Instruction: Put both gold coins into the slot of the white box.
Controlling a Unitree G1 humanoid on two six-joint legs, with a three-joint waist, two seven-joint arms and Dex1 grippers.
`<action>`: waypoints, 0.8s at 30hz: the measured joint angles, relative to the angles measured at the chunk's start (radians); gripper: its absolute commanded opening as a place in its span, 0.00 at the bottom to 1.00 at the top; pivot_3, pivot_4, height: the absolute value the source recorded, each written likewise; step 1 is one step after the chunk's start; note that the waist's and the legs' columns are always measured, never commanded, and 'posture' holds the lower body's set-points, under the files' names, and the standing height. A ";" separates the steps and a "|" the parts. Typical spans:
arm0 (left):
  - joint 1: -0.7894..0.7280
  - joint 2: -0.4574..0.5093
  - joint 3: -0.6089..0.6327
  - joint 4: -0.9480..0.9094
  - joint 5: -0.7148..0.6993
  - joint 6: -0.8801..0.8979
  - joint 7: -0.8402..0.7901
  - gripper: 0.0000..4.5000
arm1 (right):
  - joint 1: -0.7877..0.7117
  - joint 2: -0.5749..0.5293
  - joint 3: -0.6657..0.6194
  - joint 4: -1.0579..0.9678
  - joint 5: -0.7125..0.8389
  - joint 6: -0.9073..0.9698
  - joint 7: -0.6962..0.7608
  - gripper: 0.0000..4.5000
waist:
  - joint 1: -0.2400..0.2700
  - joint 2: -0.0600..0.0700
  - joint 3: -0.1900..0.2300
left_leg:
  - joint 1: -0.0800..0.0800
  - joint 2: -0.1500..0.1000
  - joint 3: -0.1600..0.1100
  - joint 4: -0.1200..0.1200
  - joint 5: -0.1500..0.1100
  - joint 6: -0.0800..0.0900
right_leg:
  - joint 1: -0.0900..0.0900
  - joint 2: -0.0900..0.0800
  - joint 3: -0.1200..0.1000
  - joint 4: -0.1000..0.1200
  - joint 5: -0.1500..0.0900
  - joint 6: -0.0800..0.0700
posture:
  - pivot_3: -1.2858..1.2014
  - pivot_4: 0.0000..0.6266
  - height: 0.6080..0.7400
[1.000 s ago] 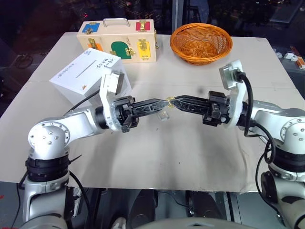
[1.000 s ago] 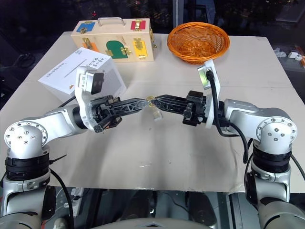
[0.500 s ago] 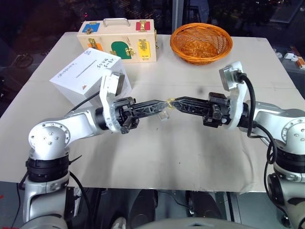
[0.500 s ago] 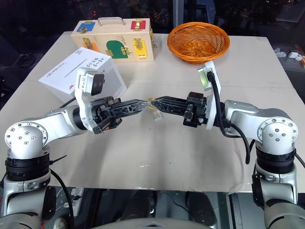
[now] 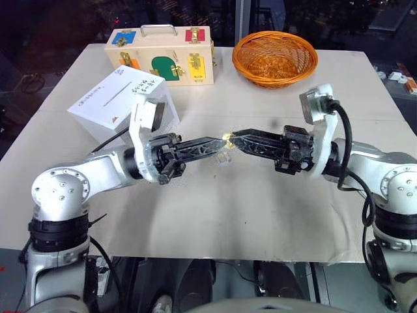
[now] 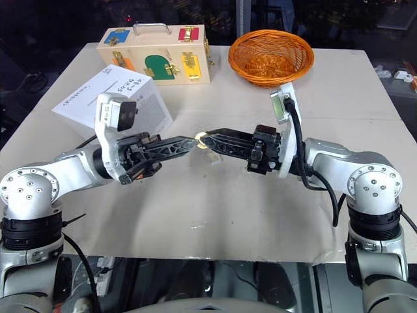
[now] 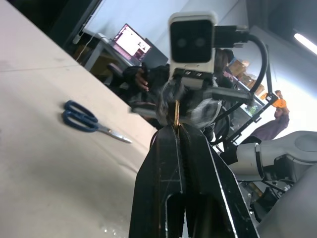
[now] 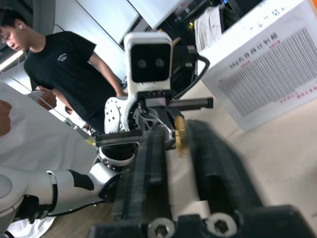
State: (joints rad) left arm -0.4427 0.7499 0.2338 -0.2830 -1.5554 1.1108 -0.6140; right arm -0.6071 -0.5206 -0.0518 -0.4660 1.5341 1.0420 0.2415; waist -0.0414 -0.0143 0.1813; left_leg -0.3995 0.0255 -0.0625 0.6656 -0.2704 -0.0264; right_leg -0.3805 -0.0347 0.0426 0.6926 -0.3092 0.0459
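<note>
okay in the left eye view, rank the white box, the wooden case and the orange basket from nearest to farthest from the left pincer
From the left pincer:
1. White box, on the robot's left, closest.
2. Wooden case, behind the box at the table's far edge.
3. Orange basket, far right side.

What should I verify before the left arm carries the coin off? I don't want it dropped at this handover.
1. Left end effector shut on the gold coin: ok.
2. Right end effector open, its fingers apart on either side of the coin: ok.
3. Coin fully free of the right fingers: cannot tell.
4. Slot on top of the white box uncovered: ok.
5. Whereabouts of the second coin: cannot tell.
</note>
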 measured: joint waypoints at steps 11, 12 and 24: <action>-0.127 0.273 0.154 0.192 0.181 -0.053 -0.049 0.00 | 0.041 -0.299 -0.016 -0.161 -0.433 -0.162 0.266 0.51 | 0.001 0.000 0.005 | -0.001 0.000 0.001 -0.002 0.000 0.000 | -0.001 0.000 0.000 -0.002 0.000 0.000 | 0.52 0.24 0.90; -0.160 0.299 0.158 0.232 0.215 -0.064 -0.066 0.00 | 0.042 -0.300 -0.028 -0.160 -0.442 -0.174 0.279 0.51 | 0.001 0.000 0.005 | -0.001 0.000 0.001 -0.003 0.000 0.000 | -0.001 0.000 -0.001 -0.003 0.000 0.000 | 0.52 0.24 0.90; -0.482 0.423 -0.093 0.744 0.818 -0.367 -0.396 0.00 | 0.012 -0.269 -0.021 -0.145 -0.581 -0.239 0.331 0.51 | 0.001 0.000 0.005 | -0.018 0.000 0.001 -0.010 0.003 -0.005 | -0.017 0.000 -0.002 -0.012 0.000 0.000 | 0.52 0.24 0.90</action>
State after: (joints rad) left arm -0.9247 1.1729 0.1407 0.4610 -0.7372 0.7442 -1.0099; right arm -0.5953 -0.7898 -0.0730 -0.6110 0.9529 0.8035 0.5730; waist -0.0408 -0.0144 0.1864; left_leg -0.4172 0.0251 -0.0617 0.6561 -0.2674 -0.0313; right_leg -0.3980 -0.0351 0.0405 0.6810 -0.3089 0.0459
